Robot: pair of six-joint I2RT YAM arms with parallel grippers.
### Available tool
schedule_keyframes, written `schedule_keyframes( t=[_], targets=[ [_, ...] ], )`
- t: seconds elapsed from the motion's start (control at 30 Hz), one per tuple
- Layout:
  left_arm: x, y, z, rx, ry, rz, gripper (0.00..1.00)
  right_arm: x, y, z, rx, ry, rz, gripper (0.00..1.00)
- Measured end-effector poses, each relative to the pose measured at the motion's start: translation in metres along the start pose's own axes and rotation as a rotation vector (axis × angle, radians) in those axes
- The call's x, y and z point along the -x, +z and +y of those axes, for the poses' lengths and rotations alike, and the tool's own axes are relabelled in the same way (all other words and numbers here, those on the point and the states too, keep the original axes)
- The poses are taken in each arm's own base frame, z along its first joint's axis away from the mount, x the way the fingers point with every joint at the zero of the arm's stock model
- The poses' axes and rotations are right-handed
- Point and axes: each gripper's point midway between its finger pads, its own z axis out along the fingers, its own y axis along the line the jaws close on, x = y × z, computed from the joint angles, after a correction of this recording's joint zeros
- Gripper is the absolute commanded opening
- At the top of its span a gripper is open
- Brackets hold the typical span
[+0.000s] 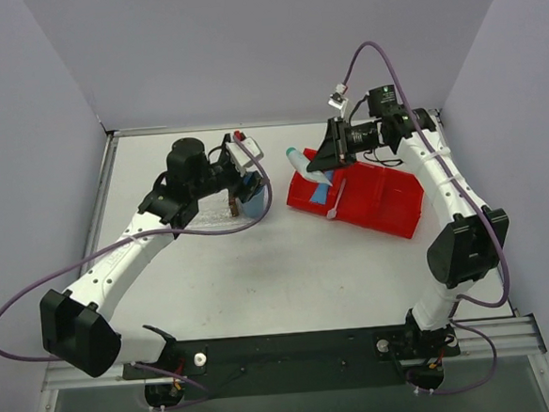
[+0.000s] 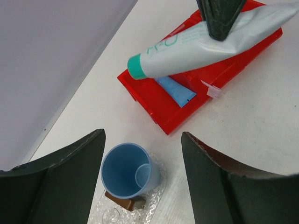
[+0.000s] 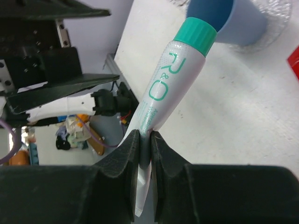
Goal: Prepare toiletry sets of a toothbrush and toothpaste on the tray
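White-grey toothpaste tube (image 3: 162, 95), teal cap, pinched at crimped tail by closed right gripper (image 3: 145, 142), above red plastic bin (image 2: 144, 100), upper middle overhead; likely bound for clear bumpy tray (image 2: 156, 201). Left gripper (image 2: 142, 135) wide, empty, over blue cup (image 2: 125, 171).

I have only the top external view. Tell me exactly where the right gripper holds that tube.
Observer: The right wrist view shows the right gripper shut on the white-grey toothpaste near its flat tail end, far from the teal cap.
Operator: Now check inside the blue cup. The left arm blocks it for me.
Observer: In the left wrist view the blue cup stands upright, and nothing shows inside it.
Operator: Report what it stands on.
Observer: It stands on the bumpy transparent tray, with a brown block at its foot.
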Motion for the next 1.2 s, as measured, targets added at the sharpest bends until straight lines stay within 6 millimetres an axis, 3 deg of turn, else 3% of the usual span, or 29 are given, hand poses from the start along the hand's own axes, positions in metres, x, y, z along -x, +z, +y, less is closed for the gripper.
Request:
schedule_keyframes(
  t=[0.27, 0.43, 0.53, 0.83, 1.2],
  targets=[
    [0.024, 0.025, -0.012, -0.068, 0.158, -0.032, 0.79, -0.033, 0.002, 0.036, 0.151, -0.007, 0.104, 0.00],
    [0.036, 0.026, -0.015, -0.108, 0.247, -0.051, 0.79, -0.044, 0.005, 0.043, 0.179, -0.007, 0.143, 0.00],
    [0.040, 0.024, -0.021, -0.156, 0.295, -0.059, 0.85, -0.046, 0.005, 0.045, 0.188, -0.009, 0.151, 0.00],
    [0.020, 0.019, -0.046, -0.306, 0.391, -0.017, 0.86, -0.051, 0.004, 0.046, 0.197, -0.008, 0.165, 0.00],
    [0.007, 0.030, -0.048, -0.349, 0.441, 0.008, 0.86, -0.054, 0.003, 0.049, 0.215, -0.001, 0.177, 0.00]
  ],
)
